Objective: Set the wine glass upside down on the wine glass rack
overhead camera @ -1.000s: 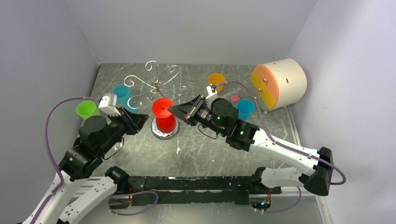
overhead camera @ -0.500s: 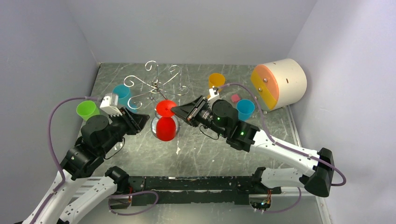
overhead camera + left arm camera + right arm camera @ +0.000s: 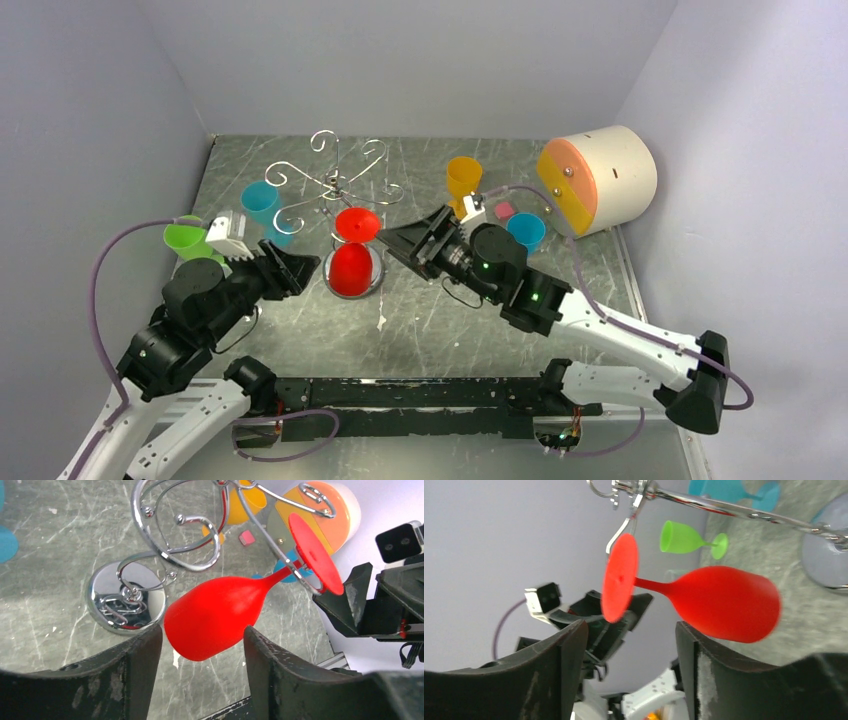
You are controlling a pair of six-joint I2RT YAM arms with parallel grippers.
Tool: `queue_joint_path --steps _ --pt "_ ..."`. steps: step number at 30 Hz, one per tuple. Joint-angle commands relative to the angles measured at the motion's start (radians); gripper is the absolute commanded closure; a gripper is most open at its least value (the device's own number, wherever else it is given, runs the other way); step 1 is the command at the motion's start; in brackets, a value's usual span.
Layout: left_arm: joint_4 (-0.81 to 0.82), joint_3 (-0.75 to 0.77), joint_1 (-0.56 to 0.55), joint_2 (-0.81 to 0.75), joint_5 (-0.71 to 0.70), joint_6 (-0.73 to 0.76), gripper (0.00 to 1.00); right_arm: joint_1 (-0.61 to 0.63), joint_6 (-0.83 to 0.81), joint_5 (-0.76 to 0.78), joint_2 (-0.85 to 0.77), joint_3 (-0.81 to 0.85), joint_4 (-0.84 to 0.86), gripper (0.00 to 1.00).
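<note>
The red wine glass hangs upside down from a scroll arm of the silver wine glass rack, bowl just above the rack's round shiny base. In the left wrist view its stem sits in a wire loop under the flat foot, bowl pointing toward my fingers. My left gripper is open, its tips either side of the bowl's rim, a gap showing on the left. My right gripper is open too, close beside the foot, holding nothing.
A green glass and a teal glass stand left of the rack. An orange glass, a second teal glass and a small pink cube sit to the right. A white drum with an orange face fills the back right corner.
Both grippers have opened, and the right one has let go of the red glass. It now hangs from the rack arm. Both arms have drawn back slightly.
</note>
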Motion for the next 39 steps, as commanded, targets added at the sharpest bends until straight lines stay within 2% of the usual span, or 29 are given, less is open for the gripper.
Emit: queue_joint_path --steps 1,3,5,7,10,13,17,19,21,24,26,31,35,39 --pt "-0.107 0.056 0.002 -0.04 -0.041 0.028 0.31 -0.004 -0.069 0.056 -0.093 -0.09 -0.033 0.25" --pt "-0.142 0.073 0.002 -0.064 -0.071 0.028 0.25 -0.003 -0.114 0.078 -0.134 -0.125 -0.062 0.09" --pt "-0.154 0.07 0.002 -0.094 -0.091 0.043 0.15 -0.004 -0.165 0.107 -0.169 -0.147 -0.11 0.03" --pt "-0.176 0.068 0.002 -0.12 -0.145 0.036 0.02 -0.004 -0.221 0.157 -0.194 -0.15 -0.179 0.0" --pt "-0.211 0.071 0.002 -0.145 -0.247 0.029 0.01 -0.004 -0.281 0.243 -0.219 -0.114 -0.328 0.0" --pt "-0.217 0.053 0.002 -0.17 -0.349 0.0 0.01 -0.004 -0.235 0.333 -0.235 -0.06 -0.488 0.0" --pt "-0.233 0.034 0.002 -0.166 -0.436 -0.058 0.0 -0.003 -0.225 0.372 -0.265 -0.051 -0.537 0.0" --pt "-0.253 0.023 0.0 -0.162 -0.506 -0.131 0.04 -0.003 -0.24 0.367 -0.272 -0.057 -0.533 0.0" --pt "-0.274 0.017 0.0 -0.162 -0.573 -0.2 0.12 -0.004 -0.243 0.37 -0.272 -0.056 -0.542 0.0" --pt "-0.307 0.008 0.0 -0.163 -0.665 -0.274 0.36 -0.004 -0.246 0.381 -0.262 -0.046 -0.566 0.0" --pt "-0.309 -0.007 -0.001 -0.152 -0.698 -0.282 0.48 -0.004 -0.251 0.387 -0.253 -0.04 -0.576 0.0" --pt "-0.452 -0.001 -0.005 -0.041 -0.773 -0.485 0.51 -0.004 -0.251 0.417 -0.248 -0.046 -0.583 0.01" --pt "-0.61 0.065 -0.005 0.049 -0.84 -0.705 0.53 -0.004 -0.255 0.444 -0.26 -0.052 -0.59 0.02" --pt "-0.632 0.105 -0.004 0.115 -0.855 -0.679 0.54 -0.003 -0.256 0.464 -0.28 -0.068 -0.601 0.02"
